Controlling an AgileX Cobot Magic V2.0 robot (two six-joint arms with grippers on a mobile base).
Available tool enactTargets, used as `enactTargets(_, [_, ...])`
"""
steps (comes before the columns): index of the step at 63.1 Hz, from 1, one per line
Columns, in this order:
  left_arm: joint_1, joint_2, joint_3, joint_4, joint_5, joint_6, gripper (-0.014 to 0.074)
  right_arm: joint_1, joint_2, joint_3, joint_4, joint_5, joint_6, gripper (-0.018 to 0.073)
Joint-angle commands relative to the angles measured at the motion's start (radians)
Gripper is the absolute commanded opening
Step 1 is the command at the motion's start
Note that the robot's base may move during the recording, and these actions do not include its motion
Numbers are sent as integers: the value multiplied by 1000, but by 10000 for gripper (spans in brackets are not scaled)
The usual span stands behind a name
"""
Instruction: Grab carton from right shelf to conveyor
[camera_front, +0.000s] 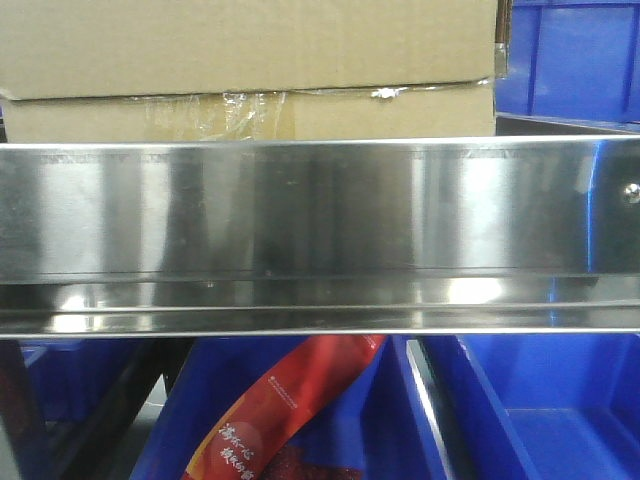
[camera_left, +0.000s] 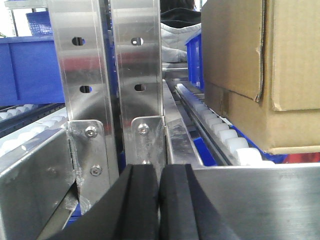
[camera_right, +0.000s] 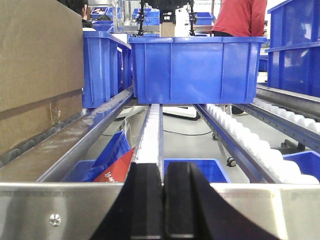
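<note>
Up on the right shelf, the carton sits behind the shiny front lip, with crinkled clear tape along its seam. In the left wrist view it rests over a track of white rollers. A small screw sits near the lip's right end. The left gripper has its black fingers pressed together on nothing, apart from the box. The right gripper is likewise closed and empty. Beyond it a blue bin stands on the rails, and a red packet lies below the shelf.
</note>
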Motion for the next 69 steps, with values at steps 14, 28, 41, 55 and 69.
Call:
enactTargets(14, [-5, -3, -4, 4, -15, 1, 4, 3, -3, -1, -7, -21, 1, -69])
enactTargets(28, [-5, -3, -4, 4, -17, 1, 4, 3, -3, -1, -7, -21, 1, -69])
enactTargets(41, [-5, -3, -4, -5, -33, 1, 4, 3, -3, -1, -7, -21, 1, -69])
enactTargets(55, [-5, -3, -4, -5, -58, 1, 4, 2, -3, -1, -7, -32, 1, -69])
enactTargets(69, [-5, -3, -4, -10, -111, 1, 4, 2, -3, -1, 3, -148, 1, -69])
